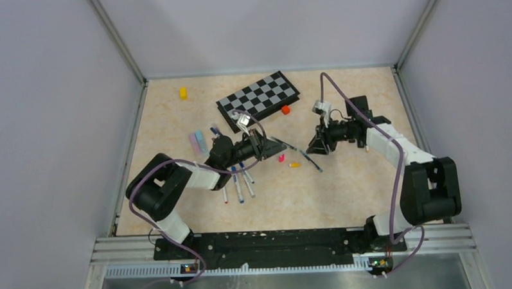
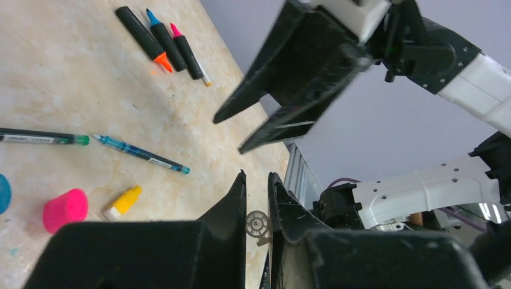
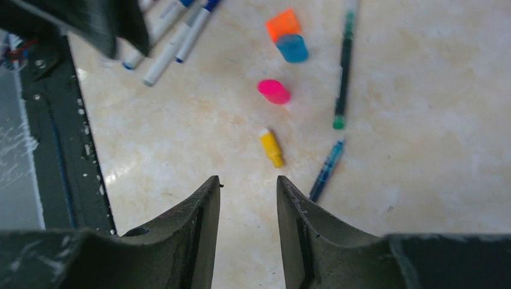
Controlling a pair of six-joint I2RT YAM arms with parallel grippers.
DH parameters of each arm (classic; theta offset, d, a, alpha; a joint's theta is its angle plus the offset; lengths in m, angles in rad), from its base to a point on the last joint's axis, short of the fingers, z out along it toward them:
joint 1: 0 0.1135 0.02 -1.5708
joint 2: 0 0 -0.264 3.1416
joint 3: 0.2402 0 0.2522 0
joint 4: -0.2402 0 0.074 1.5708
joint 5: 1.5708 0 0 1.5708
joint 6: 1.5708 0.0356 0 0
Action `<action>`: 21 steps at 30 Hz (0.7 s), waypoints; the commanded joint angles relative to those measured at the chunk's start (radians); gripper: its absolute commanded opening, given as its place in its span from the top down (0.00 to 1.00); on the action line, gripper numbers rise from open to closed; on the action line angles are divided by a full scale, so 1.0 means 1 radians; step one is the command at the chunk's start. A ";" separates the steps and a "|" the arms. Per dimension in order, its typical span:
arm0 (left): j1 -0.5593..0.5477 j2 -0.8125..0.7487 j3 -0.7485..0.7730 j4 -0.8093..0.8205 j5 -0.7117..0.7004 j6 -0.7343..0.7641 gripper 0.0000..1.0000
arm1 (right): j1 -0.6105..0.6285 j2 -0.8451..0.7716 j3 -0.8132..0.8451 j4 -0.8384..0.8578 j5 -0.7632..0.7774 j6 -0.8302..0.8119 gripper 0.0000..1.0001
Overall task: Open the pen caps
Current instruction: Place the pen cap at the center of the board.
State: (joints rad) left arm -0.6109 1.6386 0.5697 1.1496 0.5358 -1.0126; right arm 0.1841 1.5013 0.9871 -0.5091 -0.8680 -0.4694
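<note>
Seen from above, the beige marbled bench [image 1: 345, 193] sat boxed in by pale lilac walls [image 1: 47, 126]. A black-and-grey chessboard [image 1: 258, 96] lay at the back, with a small yellow block [image 1: 183, 93] and a small orange block [image 1: 285, 109] near it. The left gripper [image 1: 266, 147] and right gripper [image 1: 318, 145] faced each other mid-bench. White-barrelled pens [image 1: 242, 180] lay under the left arm.

In the left wrist view, the left gripper's fingers [image 2: 232, 201] were pressed nearly together, with a small grey thing between them. The right gripper hung opposite, spread. A pink plastic cap [image 2: 65, 209] and a yellow plastic cap [image 2: 123, 201] lay on the bench near a thin blue pen [image 2: 141, 155]. Three black highlighters [image 2: 163, 42] (ends orange, blue, pink) lay further off.

In the right wrist view, the right gripper stood spread and empty over bare bench, with the yellow cap just ahead. Beyond it were the pink cap, then a blue cap [image 3: 292, 48] and an orange cap [image 3: 283, 24] side by side, beside a thin green pen [image 3: 343, 66].
</note>
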 commanded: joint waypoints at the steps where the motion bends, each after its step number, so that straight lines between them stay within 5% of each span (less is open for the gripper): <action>1: -0.025 0.069 0.045 0.179 0.003 -0.089 0.99 | -0.006 -0.112 -0.083 0.101 -0.327 -0.060 0.61; 6: -0.058 0.105 0.077 0.194 -0.048 -0.095 0.99 | 0.004 -0.136 -0.209 0.457 -0.426 0.250 0.56; 21: -0.115 0.127 0.135 0.155 -0.130 -0.015 0.99 | 0.097 -0.033 -0.183 0.625 -0.398 0.618 0.47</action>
State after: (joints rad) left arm -0.7143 1.7439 0.6704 1.2568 0.4255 -1.0637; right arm 0.2691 1.4746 0.7822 -0.0147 -1.2480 0.0364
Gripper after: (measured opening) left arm 0.151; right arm 0.530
